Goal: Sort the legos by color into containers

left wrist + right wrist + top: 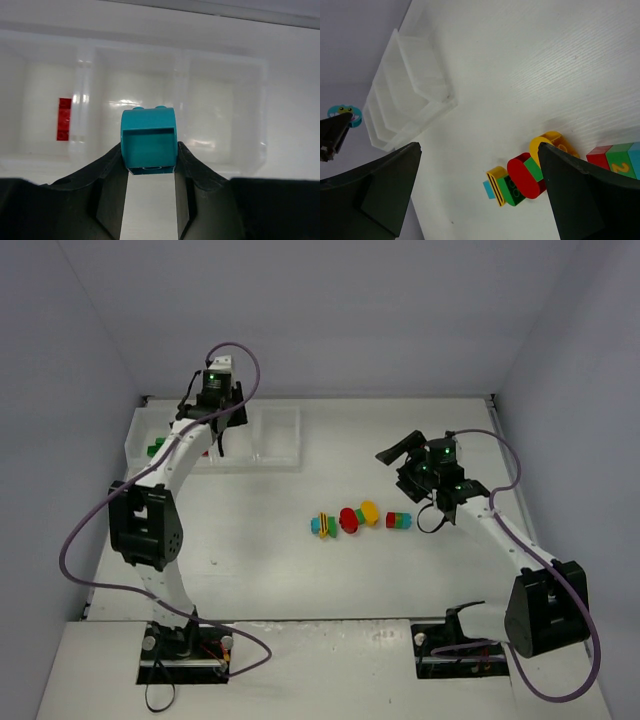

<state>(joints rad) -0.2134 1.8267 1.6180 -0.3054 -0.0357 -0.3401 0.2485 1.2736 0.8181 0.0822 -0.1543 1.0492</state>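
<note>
One cyan brick (pixel 148 136) gripped by left jaws over tray (pixel 224 64); right jaws wide open, empty. Could clip divider (pixel 84 102) on release, landing beside red brick (pixel 64 119).

Top camera looks down; close wrist cameras both see the tray (pixel 220 105)

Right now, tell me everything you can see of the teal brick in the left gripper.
The teal brick is glossy plastic with rounded upper corners and two studs on top. An open, hollow face is turned toward the wrist camera. The left gripper is shut on it, with black fingers pressing both sides and holding it upright in the air. It hangs over the translucent tray, in line with one compartment. Nothing else touches it.
</note>
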